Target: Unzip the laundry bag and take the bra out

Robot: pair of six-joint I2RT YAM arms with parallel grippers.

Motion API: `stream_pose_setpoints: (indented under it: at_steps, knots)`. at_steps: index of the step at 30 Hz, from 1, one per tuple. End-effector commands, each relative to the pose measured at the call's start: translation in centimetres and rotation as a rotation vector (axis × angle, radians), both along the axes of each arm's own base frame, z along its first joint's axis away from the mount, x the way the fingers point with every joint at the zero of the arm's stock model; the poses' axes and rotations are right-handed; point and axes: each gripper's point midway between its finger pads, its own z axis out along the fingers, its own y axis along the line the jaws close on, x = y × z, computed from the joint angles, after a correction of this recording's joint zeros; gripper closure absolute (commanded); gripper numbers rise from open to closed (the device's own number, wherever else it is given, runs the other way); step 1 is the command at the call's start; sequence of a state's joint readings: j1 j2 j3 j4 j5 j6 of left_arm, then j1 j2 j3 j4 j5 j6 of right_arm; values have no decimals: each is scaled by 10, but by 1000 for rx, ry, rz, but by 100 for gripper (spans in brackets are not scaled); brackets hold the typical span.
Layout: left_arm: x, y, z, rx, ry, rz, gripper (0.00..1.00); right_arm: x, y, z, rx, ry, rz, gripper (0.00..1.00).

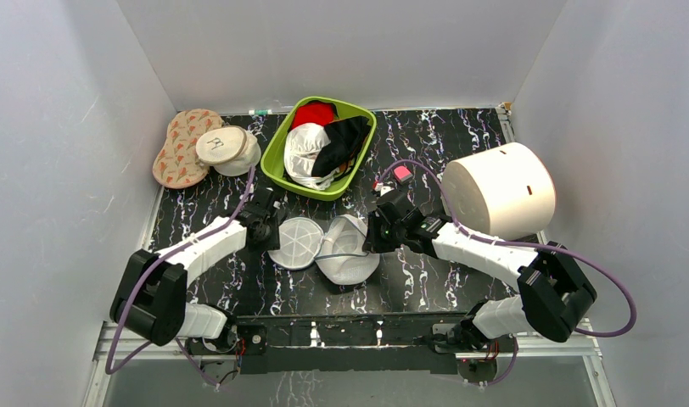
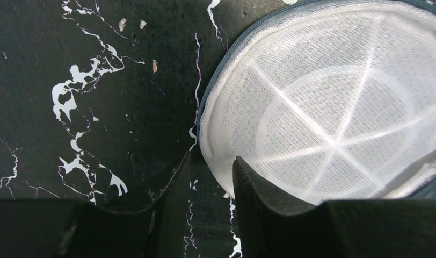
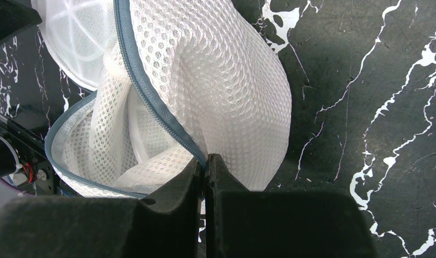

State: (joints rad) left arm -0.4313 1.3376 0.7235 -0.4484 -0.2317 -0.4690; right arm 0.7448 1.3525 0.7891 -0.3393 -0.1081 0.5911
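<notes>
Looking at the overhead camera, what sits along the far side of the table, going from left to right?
Left to right: patterned pad → cream round cap resting on its right end → green basket of clothes → large white cylinder.

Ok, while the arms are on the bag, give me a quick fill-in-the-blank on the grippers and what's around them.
1. The right gripper is shut on the grey ___ rim of the laundry bag.
2. The left gripper, jaws apart at the bag's edge, grips ___.
3. The green basket behind the bag holds red, white and ___ garments.
4. The large white cylinder lies beside the ___ arm.

Missing words: zipper; nothing; black; right.
</notes>
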Motion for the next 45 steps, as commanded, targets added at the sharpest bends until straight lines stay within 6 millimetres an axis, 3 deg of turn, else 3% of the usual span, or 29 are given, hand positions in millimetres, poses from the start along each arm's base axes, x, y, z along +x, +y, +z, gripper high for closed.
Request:
stream_pose_setpoints:
  at_steps: [1, 8, 15, 19, 24, 32, 37, 45]
  knots:
    - [10, 5, 3, 60, -29, -10, 68, 6, 4, 12, 42, -40, -10, 100]
    - [7, 0, -3, 25, -21, 19, 71, 7, 8, 14, 52, -43, -4, 100]
    - [-15, -3, -38, -16, 64, 84, 72, 5, 6, 13, 52, -37, -8, 100]
    - [-19, 3, -37, 22, 53, 90, 81, 4, 5, 15, 52, -45, -10, 100]
    - [1, -1, 4, 3, -64, 70, 99, 6, 7, 15, 54, -42, -7, 100]
    - [21, 15, 101, 13, -377, 24, 100, 8, 14, 34, 90, -66, 4, 86]
    - [15, 15, 144, -32, -487, -29, 100, 11, 21, 49, 122, -81, 14, 76]
    - [12, 6, 207, -107, -639, -119, 100, 13, 22, 75, 164, -126, 8, 50]
